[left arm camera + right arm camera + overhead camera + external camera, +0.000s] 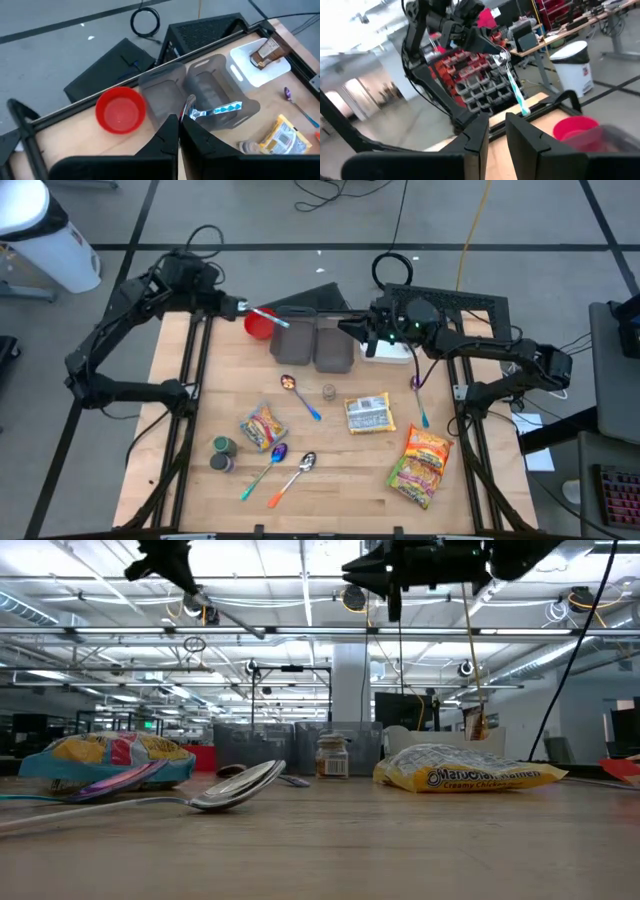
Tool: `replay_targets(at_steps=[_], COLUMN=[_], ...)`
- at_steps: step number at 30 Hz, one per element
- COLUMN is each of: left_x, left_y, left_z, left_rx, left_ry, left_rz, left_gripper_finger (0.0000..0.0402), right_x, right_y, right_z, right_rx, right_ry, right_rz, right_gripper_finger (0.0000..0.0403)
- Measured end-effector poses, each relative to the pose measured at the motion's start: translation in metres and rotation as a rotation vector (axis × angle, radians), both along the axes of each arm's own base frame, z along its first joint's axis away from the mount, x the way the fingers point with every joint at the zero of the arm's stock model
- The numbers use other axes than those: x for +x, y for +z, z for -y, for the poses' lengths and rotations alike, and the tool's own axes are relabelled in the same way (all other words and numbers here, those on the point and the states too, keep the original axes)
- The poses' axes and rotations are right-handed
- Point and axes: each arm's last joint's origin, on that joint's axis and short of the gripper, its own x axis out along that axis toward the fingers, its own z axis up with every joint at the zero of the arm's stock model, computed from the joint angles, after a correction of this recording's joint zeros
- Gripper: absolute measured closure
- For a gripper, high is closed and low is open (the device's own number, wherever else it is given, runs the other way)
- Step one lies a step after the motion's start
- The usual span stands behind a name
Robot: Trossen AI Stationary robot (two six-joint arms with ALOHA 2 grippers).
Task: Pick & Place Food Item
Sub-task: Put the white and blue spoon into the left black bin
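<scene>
**Holding a spoon near the bins, with the food packets lying untouched**

Clamping the left gripper [231,298] shut on the metal bowl end of a blue-handled spoon [272,317], high above the table's far edge. Letting the patterned handle stick out toward the two grey bins [312,346], near the red bowl [258,326].

Hovering the right gripper [362,332] near the white bin [398,354], fingers slightly apart with nothing showing between them.

Leaving the food well apart from both grippers, flat on the wooden table [330,480] toward the near side:
- the ramen packet [369,413] lying about mid-table
- the orange packet [420,465] resting nearer the right front corner
- the colourful snack bag [262,427] sitting left of centre, close to two loose spoons

Judging the packets as light, soft and crinkly, with slick film likely to slide or buckle under a pinch. Probably best taking one across its narrower width or at a sealed end seam, squeezing gently to avoid crushing the contents.

Judging the held spoon as stiff, light and smooth, and prone to swivelling when gripped by its rounded bowl.
</scene>
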Motion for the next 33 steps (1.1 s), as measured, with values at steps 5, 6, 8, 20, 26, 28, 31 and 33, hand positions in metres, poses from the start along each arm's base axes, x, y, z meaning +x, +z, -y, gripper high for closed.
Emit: replay_targets(at_steps=[5,6,8,20,26,28,31,33], left_x=[0.024,0.029,0.038,0.092,0.124,0.132,0.140,0.145], left_y=[0.003,0.005,0.007,0.012,0.018,0.022,0.027,0.029], left_z=[-0.013,-0.015,-0.017,-0.027,-0.023,-0.019,-0.012,-0.007], left_rx=[0.001,0.008,0.018,0.078,0.130,0.152,0.184,0.215], left_ry=[-0.041,-0.051,-0.073,-0.180,-0.336,-0.377,-0.443,-0.490], left_rz=[-0.012,-0.007,0.008,-0.045,-0.060,-0.061,-0.084,-0.095], left_gripper_finger=[0.0399,0.0399,0.0397,0.0397,0.0397,0.0396,0.0398,0.0397], right_x=[0.002,0.001,0.000,0.005,0.025,0.029,0.036,0.037], right_y=[0.032,0.038,0.049,0.057,0.040,0.033,0.028,0.025], right_z=[0.005,0.006,0.008,0.002,-0.004,-0.004,-0.003,0.000], right_rx=[-0.102,-0.122,-0.158,-0.122,-0.073,-0.045,-0.046,-0.046], right_ry=[-0.018,-0.024,-0.049,-0.077,-0.043,-0.034,0.003,0.015], right_rz=[-0.067,-0.073,-0.079,-0.190,-0.233,-0.265,-0.258,-0.263], right_gripper_finger=[0.0335,0.0331,0.0320,0.0230,0.0212,0.0211,0.0213,0.0216])
